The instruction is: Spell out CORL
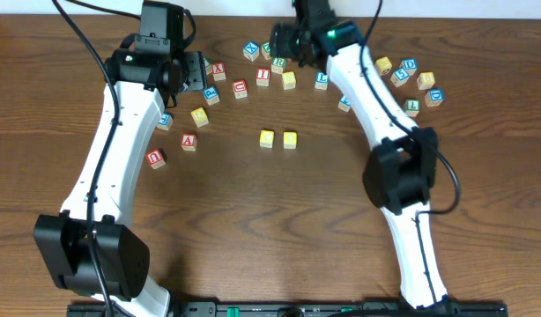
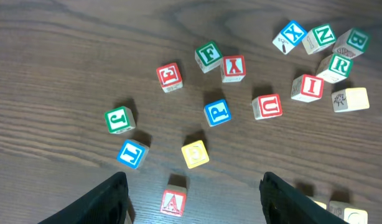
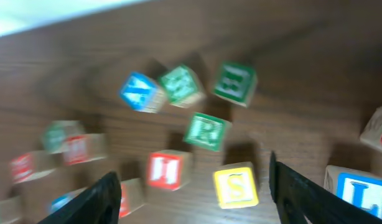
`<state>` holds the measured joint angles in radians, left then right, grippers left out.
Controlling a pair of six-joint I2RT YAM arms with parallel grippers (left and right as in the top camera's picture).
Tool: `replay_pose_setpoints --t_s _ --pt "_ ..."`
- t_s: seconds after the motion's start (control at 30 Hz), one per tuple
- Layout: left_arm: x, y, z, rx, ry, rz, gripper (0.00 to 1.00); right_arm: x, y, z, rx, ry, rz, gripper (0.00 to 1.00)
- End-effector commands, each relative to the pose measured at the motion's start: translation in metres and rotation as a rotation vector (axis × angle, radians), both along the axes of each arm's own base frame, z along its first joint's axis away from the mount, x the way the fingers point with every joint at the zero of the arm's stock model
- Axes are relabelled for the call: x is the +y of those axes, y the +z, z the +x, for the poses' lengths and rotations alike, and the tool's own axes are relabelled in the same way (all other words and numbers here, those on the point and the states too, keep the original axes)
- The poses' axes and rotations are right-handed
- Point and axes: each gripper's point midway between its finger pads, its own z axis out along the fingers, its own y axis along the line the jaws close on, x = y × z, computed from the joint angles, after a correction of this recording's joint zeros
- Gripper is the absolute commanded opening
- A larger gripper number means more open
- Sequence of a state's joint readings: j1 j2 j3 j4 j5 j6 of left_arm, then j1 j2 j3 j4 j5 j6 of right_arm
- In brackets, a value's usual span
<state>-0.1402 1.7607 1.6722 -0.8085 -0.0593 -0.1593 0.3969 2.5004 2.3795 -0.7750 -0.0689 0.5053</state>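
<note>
At the left of the scatter, left gripper (image 2: 192, 200): my jaws stand wide and empty, hanging over a red A cube (image 2: 173, 202) that the word does not need.
Left yellow cube (image 1: 267, 138): placed mid-table; letter too small to read.
Right yellow cube (image 1: 290, 139): just beside its twin, a slim gap between.
Green R cube (image 3: 205, 130): my likely next pick, but hemmed in, with a red I cube (image 3: 164, 169) at one corner and a yellow S cube (image 3: 236, 185) just beside it.
Right gripper (image 3: 197, 199): fingers spread wide, nothing held, poised near the R; this view is smeared.
Risk: jaws this wide could straddle a neighbour as well and drag it, or tip the R.
Second risk: setting the R down carelessly could shove the yellow pair out of line.
Blue L cube (image 1: 322, 79): waits in the back row, close under my right arm, which could sweep it.
Edges: the back row lies near the table's far edge.
Open room: bare table (image 1: 253, 220) to the right of and in front of the yellow pair.
</note>
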Motion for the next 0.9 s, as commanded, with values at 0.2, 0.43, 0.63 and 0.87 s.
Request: replay_pose_setpoints --t_s 0.2,0.43,0.63,0.87 --pt "0.004 -0.006 0.0 0.017 0.006 0.019 0.67 -0.002 0.007 0.014 -0.111 -0.14 -0.102 0.6" --pt "0.004 -0.007 -0.003 0.03 0.006 0.021 0.67 0.012 -0.029 0.016 -0.094 -0.125 -0.12 0.62" --pt "0.004 -0.007 -0.003 0.031 0.006 0.021 0.67 0.012 -0.049 0.016 -0.073 -0.123 -0.132 0.62" --pt "0.004 -0.007 -0.003 0.031 0.006 0.021 0.67 0.012 -0.063 0.017 -0.063 -0.124 -0.138 0.59"
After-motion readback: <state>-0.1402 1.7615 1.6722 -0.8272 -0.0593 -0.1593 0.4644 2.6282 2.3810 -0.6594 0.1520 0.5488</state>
